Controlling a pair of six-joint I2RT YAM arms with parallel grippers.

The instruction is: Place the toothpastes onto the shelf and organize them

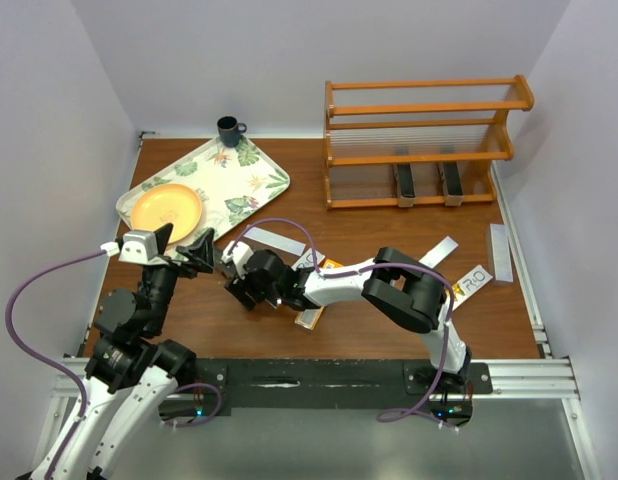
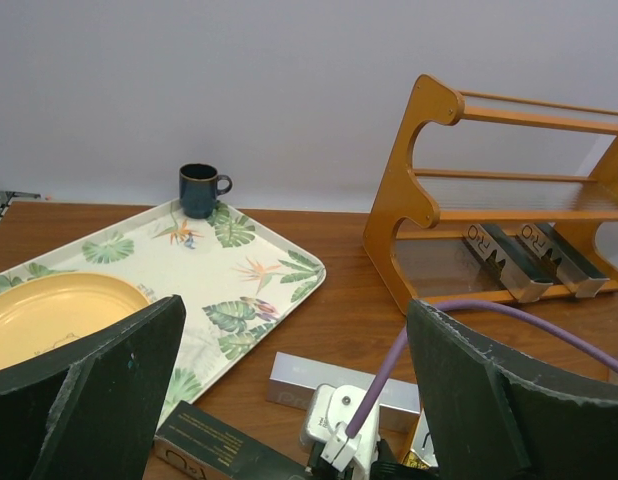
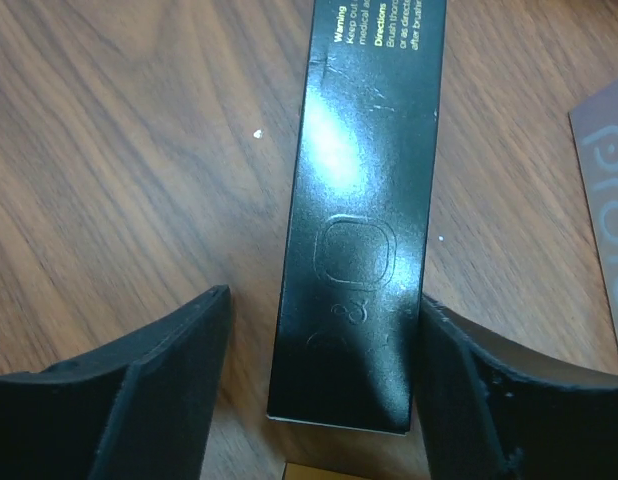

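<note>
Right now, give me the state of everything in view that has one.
left gripper, open, holding nothing.
right gripper, open, straddling the black box.
black box, flat on the table, ungripped.
shelf, upright, two black boxes on its bottom tier.
mug, upright.
plate, flat on the tray.
silver box, flat on the table, right side.

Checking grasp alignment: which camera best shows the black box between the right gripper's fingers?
The right wrist view: the black box lies close up between the fingers of the open right gripper. In the top view the right arm hides it. The left wrist view shows a dark box at its bottom edge, perhaps the same one.
</note>
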